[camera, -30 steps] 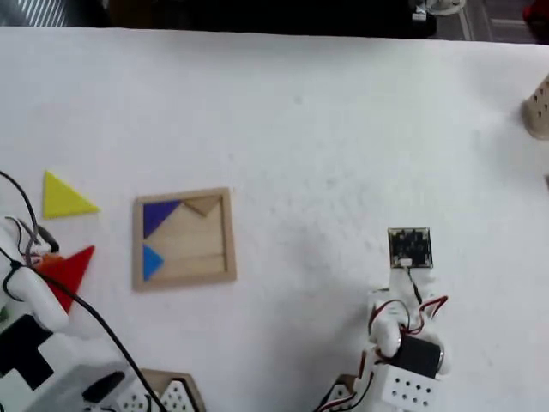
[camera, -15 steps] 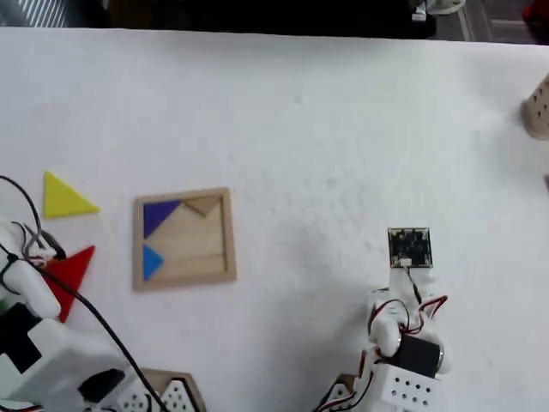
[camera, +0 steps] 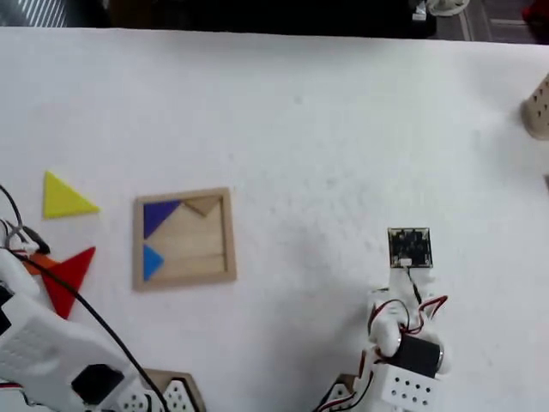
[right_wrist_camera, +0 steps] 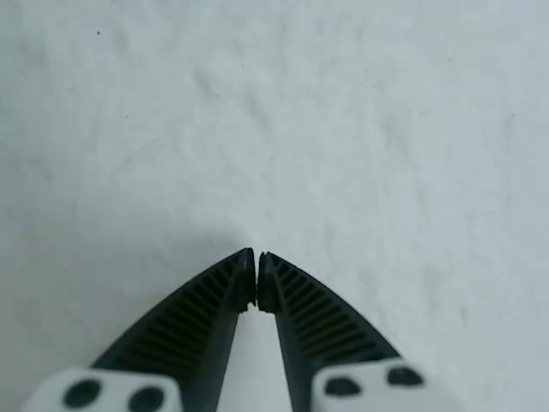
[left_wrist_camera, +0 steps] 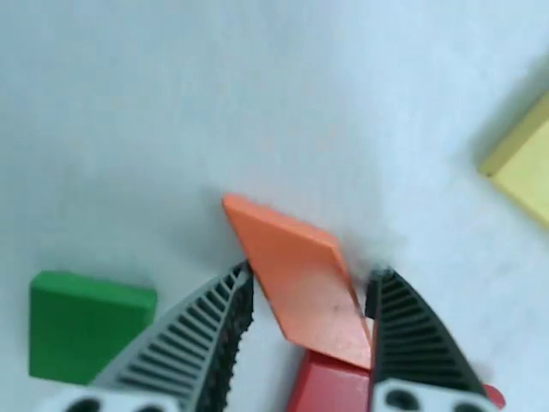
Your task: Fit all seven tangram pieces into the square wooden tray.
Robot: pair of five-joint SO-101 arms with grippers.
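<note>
Straddling orange piece (left_wrist_camera: 296,283) edges, left jaws apart (right jaws together); red piece (left_wrist_camera: 330,388) touching.

On my remote feed, the white counter (camera: 343,129) spreads across the high view, its surface faintly mottled. At its right edge stands a tan block (camera: 538,110) dotted with small holes, partly cut off by the frame. Beyond the counter's far edge runs a dark strip (camera: 257,13). A white round object (camera: 442,7) and something red (camera: 538,15) sit at the top right, too cropped for me to identify.
</note>
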